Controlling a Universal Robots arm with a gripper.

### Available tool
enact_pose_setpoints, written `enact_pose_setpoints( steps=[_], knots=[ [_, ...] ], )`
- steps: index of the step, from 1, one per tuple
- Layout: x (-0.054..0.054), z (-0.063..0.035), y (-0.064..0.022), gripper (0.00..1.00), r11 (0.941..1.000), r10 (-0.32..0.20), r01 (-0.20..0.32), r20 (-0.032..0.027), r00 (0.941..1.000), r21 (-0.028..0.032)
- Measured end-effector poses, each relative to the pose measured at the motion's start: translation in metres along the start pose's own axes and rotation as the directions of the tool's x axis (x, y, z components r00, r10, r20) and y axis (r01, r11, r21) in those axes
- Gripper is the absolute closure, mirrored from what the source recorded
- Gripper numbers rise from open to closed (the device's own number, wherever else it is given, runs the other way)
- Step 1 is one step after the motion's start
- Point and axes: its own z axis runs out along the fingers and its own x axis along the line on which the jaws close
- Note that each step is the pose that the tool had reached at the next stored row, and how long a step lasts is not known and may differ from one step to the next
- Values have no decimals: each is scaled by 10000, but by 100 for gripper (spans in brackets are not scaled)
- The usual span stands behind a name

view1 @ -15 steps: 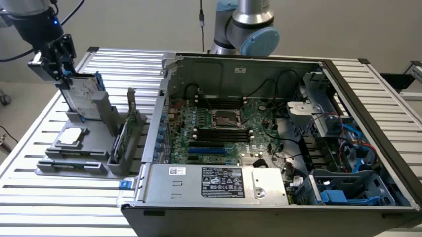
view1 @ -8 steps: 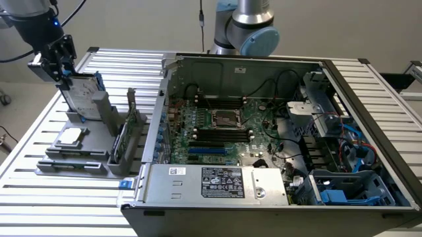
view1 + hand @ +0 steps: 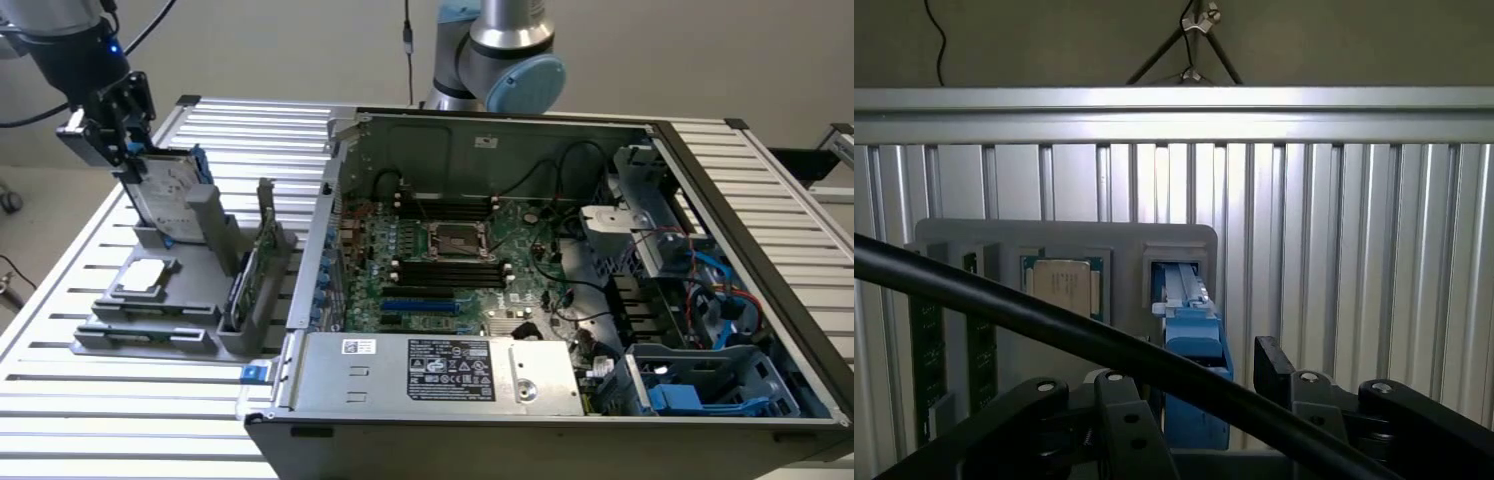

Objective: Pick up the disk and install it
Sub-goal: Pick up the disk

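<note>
The fingers (image 3: 1282, 368) are wide open, one on each side of the one disk's (image 3: 171, 195) top, not squeezing it. The disk stands upright in one grey holder (image 3: 158, 322) on the bench (image 3: 80, 400). One chip (image 3: 144, 277) lies near it.

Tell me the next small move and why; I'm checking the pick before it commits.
Probably close the jaws. The gripper stands open, its jaws on either side of the blue-framed top edge of the disk. The disk stands upright in the grey holder, not yet gripped or lifted.
</note>
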Motion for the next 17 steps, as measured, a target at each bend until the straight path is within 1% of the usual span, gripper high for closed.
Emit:
enact_pose_setpoints(
  steps=[12,17],
  knots=[
    [-26,10,0,46,10000,20,-20,-9,10000,-3],
    [-30,21,0,46,10000,37,-37,-30,10000,-8]
  ],
)
